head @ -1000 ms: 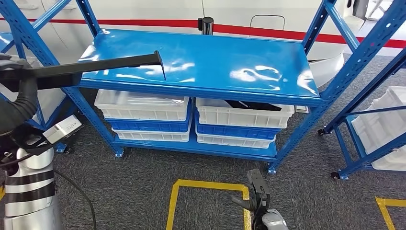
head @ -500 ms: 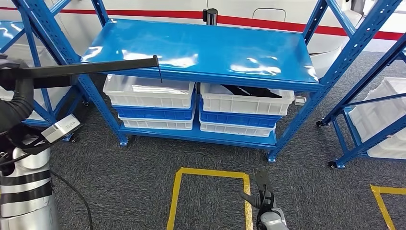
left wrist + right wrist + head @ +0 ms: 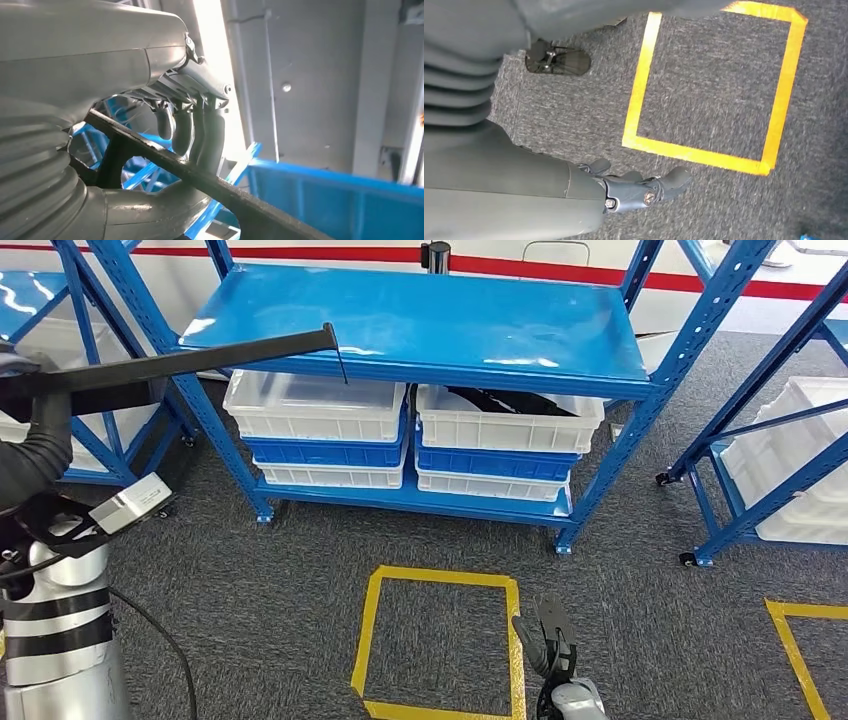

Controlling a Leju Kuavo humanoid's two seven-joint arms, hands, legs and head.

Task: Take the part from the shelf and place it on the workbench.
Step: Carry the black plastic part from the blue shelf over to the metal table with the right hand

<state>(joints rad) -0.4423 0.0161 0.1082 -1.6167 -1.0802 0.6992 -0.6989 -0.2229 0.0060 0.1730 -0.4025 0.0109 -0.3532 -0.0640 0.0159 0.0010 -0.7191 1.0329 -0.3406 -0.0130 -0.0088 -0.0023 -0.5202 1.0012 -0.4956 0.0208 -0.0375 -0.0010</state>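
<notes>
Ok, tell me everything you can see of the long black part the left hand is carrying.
The long black part is a slim, matte dark bar, probably plastic or metal. The left hand grips one end, fingers curled over it. It juts out roughly level in front of the blue shelf rack, and a thin prong hangs down from its free end. Nothing else appears to touch it.

The part (image 3: 200, 362), a long, thin black bar with a short hooked tip, lay nearly level in front of the blue shelf (image 3: 420, 315), its near end gripped by the left hand (image 3: 190, 125).
</notes>
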